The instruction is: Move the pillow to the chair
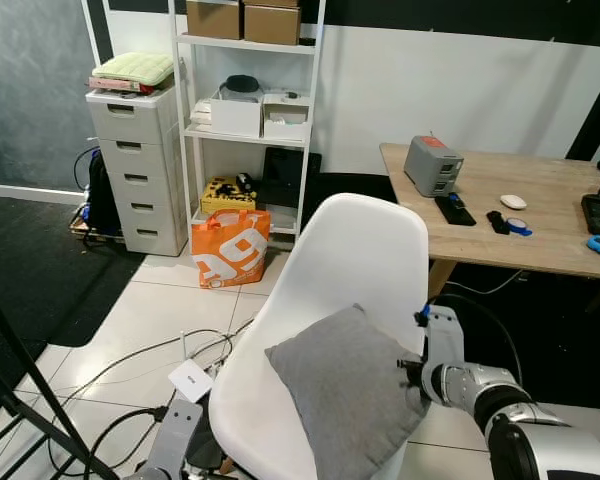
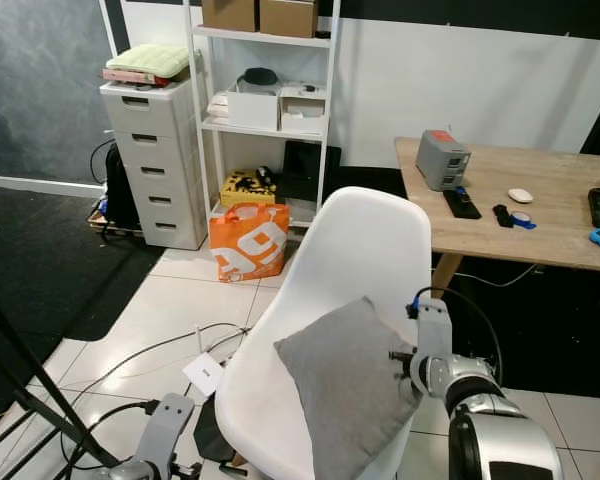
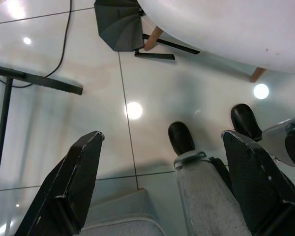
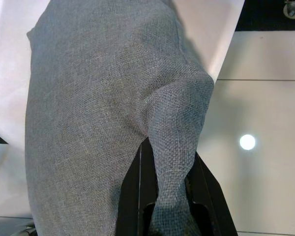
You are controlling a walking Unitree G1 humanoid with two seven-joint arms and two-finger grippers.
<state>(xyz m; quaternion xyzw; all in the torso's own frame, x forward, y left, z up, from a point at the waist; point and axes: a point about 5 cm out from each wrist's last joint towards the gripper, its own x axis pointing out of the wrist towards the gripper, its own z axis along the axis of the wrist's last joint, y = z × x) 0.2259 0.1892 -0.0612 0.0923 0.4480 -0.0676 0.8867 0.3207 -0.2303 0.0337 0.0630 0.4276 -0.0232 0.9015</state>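
Right gripper [image 4: 169, 189]: clamped on a fold at the pillow's edge, at the chair's right side.
Left gripper [image 3: 162, 162]: fingers spread wide, high over the floor beside the chair.
Pillow [image 1: 345, 395]: grey woven cloth, square, lying on the chair seat.
Chair [image 1: 365, 250]: smooth white shell, wooden legs.
Around: wooden table [image 1: 550, 235] to the right; orange bag [image 1: 231, 248], white shelf [image 1: 245, 110] and drawers [image 1: 137, 165] behind.
Floor [image 1: 145, 320]: glossy pale tiles with loose cables [image 1: 115, 370].
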